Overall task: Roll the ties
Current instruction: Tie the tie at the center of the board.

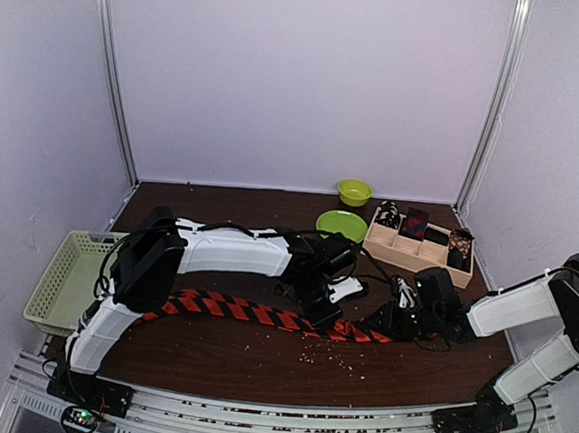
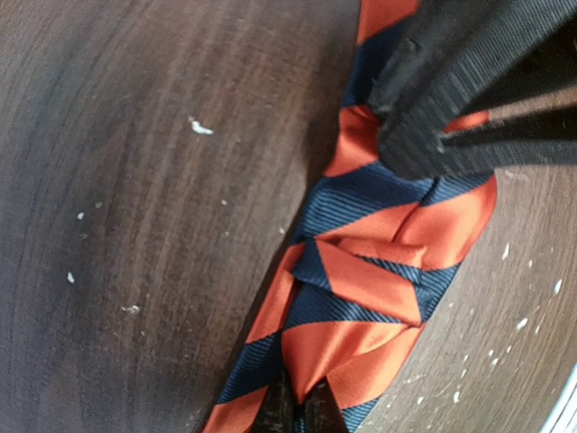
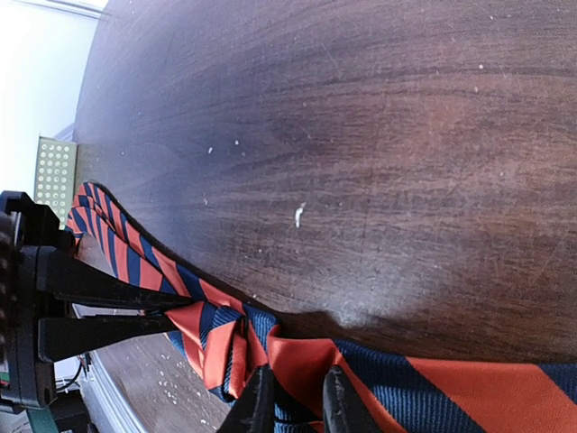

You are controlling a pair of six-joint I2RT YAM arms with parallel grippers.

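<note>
The orange-red tie [image 1: 232, 309] with dark diagonal stripes lies stretched across the brown table, its right end bunched into a loose fold [image 2: 370, 271]. My left gripper [image 1: 331, 322] sits at that fold, and its fingertips [image 2: 281, 410] are shut on the fabric. Just to the right, my right gripper [image 1: 387, 319] is poised part open around the same fold [image 3: 216, 329]. Its fingers [image 3: 261, 406] straddle the cloth with orange fabric between them. In the left wrist view the right gripper [image 2: 433, 140] reaches in at the upper right. In the right wrist view the left gripper [image 3: 178, 309] reaches in from the left. Other rolled ties [image 1: 414, 223] sit in a wooden organizer.
A pale green mesh basket [image 1: 69, 279] stands at the table's left edge. A green bowl [image 1: 354, 191] and green plate [image 1: 341, 224] are at the back. The wooden organizer [image 1: 407, 256] is at the back right. Pale crumbs [image 1: 329, 352] dot the table in front of the tie.
</note>
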